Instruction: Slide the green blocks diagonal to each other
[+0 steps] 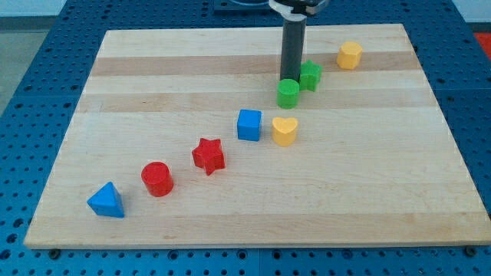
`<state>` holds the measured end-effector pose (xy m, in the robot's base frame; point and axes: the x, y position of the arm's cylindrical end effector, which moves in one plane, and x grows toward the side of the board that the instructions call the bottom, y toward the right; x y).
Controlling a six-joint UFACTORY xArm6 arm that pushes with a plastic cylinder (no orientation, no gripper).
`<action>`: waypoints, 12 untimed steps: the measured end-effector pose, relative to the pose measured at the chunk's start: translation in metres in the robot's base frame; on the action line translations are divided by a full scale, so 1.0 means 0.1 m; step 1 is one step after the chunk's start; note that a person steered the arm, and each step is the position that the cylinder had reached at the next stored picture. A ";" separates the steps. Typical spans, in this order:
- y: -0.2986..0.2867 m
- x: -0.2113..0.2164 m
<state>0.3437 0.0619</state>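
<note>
A green cylinder (288,93) stands right of the board's middle, toward the view's top. A second green block (311,76), star-like in shape, sits just up and to the right of it, almost touching. My rod comes down from the view's top and my tip (291,78) ends just above the green cylinder and at the left side of the second green block, close to both.
A yellow heart (285,131) and a blue cube (248,124) lie below the green cylinder. A red star (208,156), a red cylinder (157,179) and a blue triangular block (106,201) trail toward the lower left. A yellow hexagonal block (350,55) sits upper right.
</note>
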 end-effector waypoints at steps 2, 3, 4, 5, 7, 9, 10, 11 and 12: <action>0.32 0.00; 0.31 0.00; 0.08 0.08; -0.04 0.19; -0.04 0.14; -0.23 0.02; -0.22 0.04; -0.07 0.04; 0.19 0.04</action>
<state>0.3474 0.0809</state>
